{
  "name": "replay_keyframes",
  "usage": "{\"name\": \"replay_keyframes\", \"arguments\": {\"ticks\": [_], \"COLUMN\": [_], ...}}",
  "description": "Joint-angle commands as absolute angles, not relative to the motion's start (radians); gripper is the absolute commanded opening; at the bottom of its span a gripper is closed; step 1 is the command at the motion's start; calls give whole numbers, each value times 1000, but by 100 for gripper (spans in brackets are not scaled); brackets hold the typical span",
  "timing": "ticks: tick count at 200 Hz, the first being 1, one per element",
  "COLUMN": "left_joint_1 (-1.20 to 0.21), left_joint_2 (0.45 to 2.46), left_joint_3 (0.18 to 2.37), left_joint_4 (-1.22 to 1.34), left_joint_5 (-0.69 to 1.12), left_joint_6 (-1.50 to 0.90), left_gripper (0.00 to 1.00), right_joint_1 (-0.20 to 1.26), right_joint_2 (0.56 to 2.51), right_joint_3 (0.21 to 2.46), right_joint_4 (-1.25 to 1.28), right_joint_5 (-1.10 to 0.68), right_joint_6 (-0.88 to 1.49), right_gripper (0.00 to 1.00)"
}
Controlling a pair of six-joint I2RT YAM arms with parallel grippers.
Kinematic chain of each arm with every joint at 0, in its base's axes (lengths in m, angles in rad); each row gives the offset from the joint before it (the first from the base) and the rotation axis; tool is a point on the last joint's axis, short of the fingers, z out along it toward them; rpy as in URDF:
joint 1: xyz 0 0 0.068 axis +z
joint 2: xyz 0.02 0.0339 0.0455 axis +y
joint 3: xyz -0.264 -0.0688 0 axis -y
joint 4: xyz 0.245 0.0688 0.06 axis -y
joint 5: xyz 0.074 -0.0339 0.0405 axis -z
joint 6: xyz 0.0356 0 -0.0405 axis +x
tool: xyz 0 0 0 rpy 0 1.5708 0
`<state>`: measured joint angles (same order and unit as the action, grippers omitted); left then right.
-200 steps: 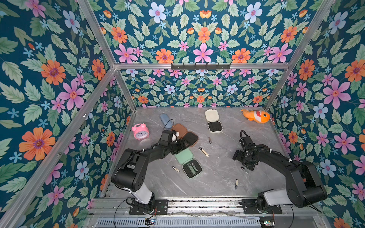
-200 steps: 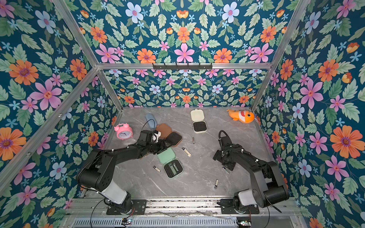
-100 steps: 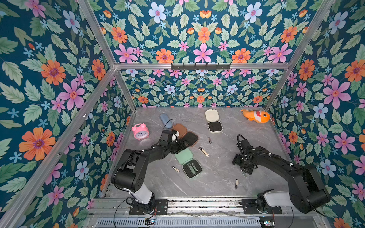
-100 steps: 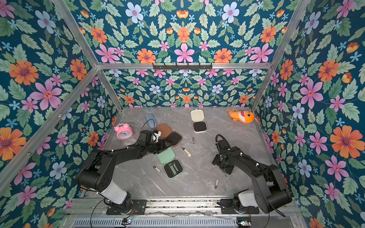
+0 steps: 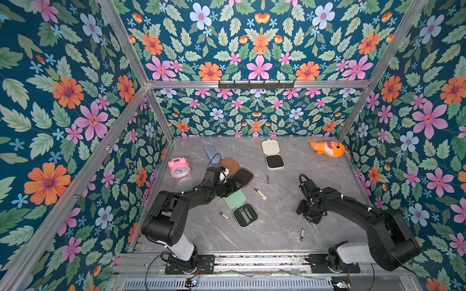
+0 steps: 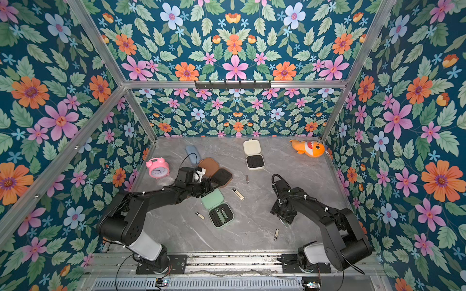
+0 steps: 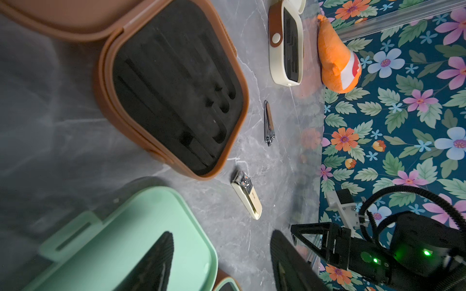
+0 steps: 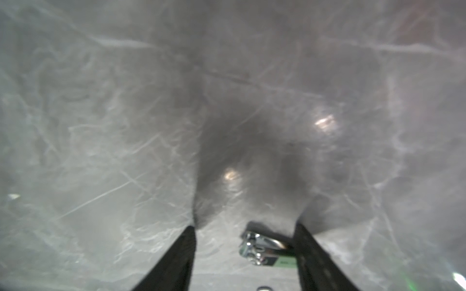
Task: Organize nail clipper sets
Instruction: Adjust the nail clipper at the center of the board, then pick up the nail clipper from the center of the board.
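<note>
On grey marbled top (image 8: 100, 126), R gripper (image 8: 244, 225) gapes round shiny clipper (image 8: 259, 248); L gripper (image 7: 222, 233) gapes too.

— Where are the top cameras looking from?
— High over the front edge of the table (image 5: 277, 226), far above and behind the left gripper (image 5: 233, 187) and the right gripper (image 5: 311, 219). They face down toward the far wall (image 6: 234, 110), and both top views show nearly the same whole scene.
— And the wrists?
— The left one sits close behind the left gripper (image 7: 222, 234), looking ahead past it to the brown case (image 7: 100, 83), which both top views share. The right one hangs just behind the right gripper (image 8: 245, 225), almost on the table, blurred.
</note>
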<state>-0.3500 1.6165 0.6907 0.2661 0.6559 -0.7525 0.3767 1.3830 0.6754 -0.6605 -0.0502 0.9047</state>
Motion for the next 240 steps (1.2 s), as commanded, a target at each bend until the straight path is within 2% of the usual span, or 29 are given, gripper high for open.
{"name": "replay_keyframes", "arguments": {"ticks": [1, 38, 75, 110, 143, 202, 240], "left_joint_1": [-350, -348, -349, -349, -348, -348, -348], "left_joint_2": [1609, 1615, 1619, 1628, 1630, 1629, 1626], "left_joint_3": [689, 689, 680, 681, 683, 674, 677], "left_joint_4": [297, 307, 325, 334, 339, 346, 339], "left_joint_5": [674, 679, 684, 694, 698, 700, 698], "left_joint_6": [-750, -750, -754, -751, -753, -752, -752], "left_gripper": [64, 64, 64, 64, 64, 64, 64], "right_joint_1": [377, 377, 381, 454, 468, 476, 475], "right_joint_2": [1378, 1350, 1365, 1384, 1411, 1440, 1475], "right_joint_3": [668, 660, 640, 676, 698, 723, 739], "right_joint_4": [-725, -761, -736, -766, -753, -751, -755], "right_joint_5": [-60, -56, -94, -60, -53, -29, -20], "right_joint_6": [920, 934, 950, 970, 968, 967, 950], "right_gripper": [72, 78, 78, 74, 62, 49, 32]}}
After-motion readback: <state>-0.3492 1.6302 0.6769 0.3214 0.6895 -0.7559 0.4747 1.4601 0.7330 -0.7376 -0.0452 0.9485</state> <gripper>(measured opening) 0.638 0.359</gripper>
